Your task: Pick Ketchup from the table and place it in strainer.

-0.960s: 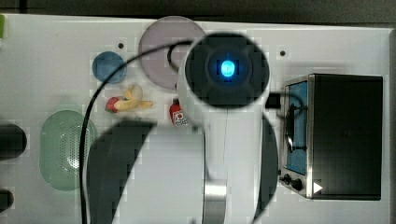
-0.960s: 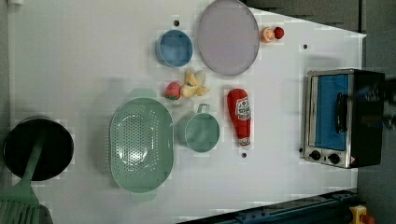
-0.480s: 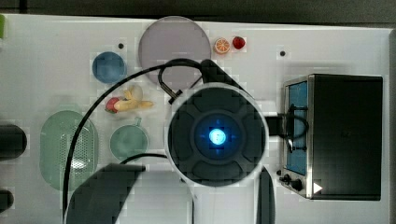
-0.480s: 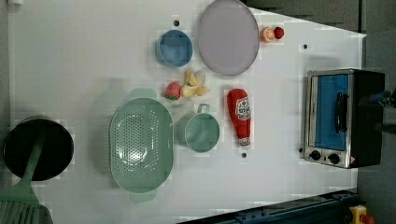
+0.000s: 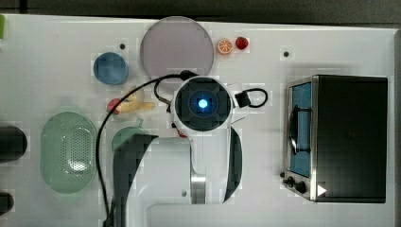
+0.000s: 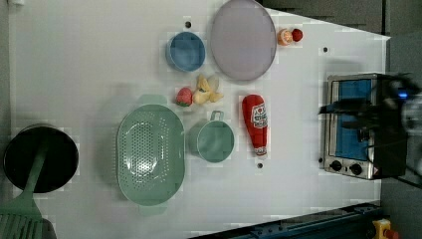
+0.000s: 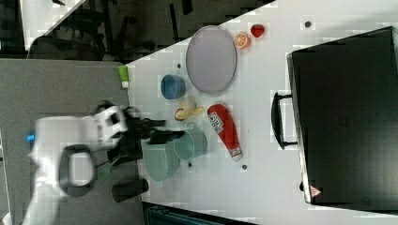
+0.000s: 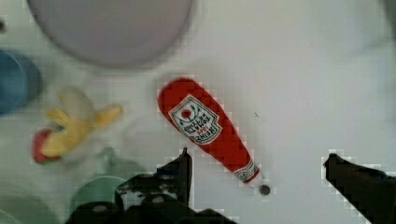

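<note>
gripper (image 8: pixel 257 168) is wide open and empty above the ketchup (image 6: pixel 255 123), which lies flat beside the teal cup (image 6: pixel 215 141), strainer (image 6: pixel 149 154) just past it.

Red Ketchup (image 6: pixel 255 124), white label; pale-green strainer (image 6: pixel 149 154).

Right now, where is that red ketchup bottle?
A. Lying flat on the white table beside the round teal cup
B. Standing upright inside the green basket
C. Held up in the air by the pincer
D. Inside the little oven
A: the Ketchup lies flat on the table, next to the teal cup, while the strainer holds nothing.
</note>
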Action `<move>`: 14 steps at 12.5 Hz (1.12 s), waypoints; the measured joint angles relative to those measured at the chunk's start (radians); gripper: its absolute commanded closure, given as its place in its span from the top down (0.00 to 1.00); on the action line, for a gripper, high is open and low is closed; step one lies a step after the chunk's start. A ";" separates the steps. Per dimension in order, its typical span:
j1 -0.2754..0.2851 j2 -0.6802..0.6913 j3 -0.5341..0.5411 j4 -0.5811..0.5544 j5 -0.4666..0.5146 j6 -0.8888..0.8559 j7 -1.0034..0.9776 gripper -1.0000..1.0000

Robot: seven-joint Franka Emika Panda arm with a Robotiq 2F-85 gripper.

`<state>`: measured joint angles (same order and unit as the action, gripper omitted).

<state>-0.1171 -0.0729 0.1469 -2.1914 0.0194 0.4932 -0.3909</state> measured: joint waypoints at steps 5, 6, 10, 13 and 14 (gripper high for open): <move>-0.011 0.134 0.035 -0.141 0.008 0.251 -0.368 1.00; -0.010 0.152 0.043 -0.150 0.007 0.296 -0.424 1.00; -0.001 0.222 0.042 -0.191 0.006 0.479 -0.523 1.00; 0.001 0.335 0.048 -0.186 0.009 0.533 -0.526 1.00; 0.003 0.373 0.049 -0.189 0.010 0.543 -0.526 1.00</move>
<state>-0.1143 0.3005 0.1958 -2.3809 0.0290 1.0361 -0.9165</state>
